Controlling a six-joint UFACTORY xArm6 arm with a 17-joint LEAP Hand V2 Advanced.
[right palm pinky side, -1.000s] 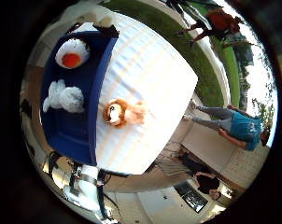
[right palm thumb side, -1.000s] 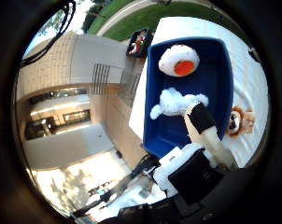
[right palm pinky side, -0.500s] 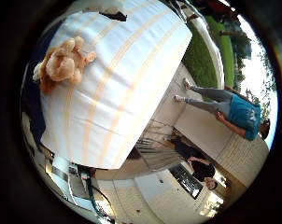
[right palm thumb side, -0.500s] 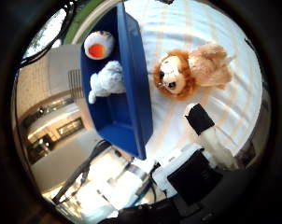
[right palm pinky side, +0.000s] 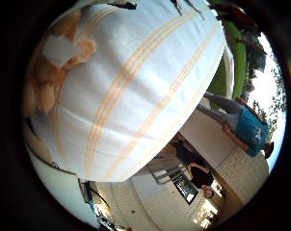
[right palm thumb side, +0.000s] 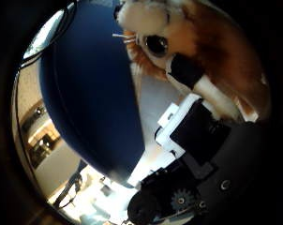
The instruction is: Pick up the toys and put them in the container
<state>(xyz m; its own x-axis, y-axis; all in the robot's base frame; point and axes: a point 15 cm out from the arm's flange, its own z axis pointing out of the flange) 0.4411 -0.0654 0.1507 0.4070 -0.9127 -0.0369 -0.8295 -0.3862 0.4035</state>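
**Hand closes in on the lion toy**

Since a second ago the palm has dropped close: the lion toy [right palm thumb side: 202,51] now fills the thumb-side view, lying on the striped cloth [right palm pinky side: 150,91] just beside the blue container [right palm thumb side: 90,98]. One finger of the hand [right palm thumb side: 197,131] touches its face; whether the fingers have closed on it, I cannot tell.

**A:** How many toys are there?

**B:** Three: a plush lion [right palm thumb side: 212,51] with an orange mane, lying just beside the blue container [right palm thumb side: 90,98], and two more toys inside it.

**A:** And containers?

**B:** One blue container, its outer wall showing. What's inside can't be seen now.

**A:** What's under the container?

**B:** One white tablecloth with orange stripes [right palm pinky side: 136,91].
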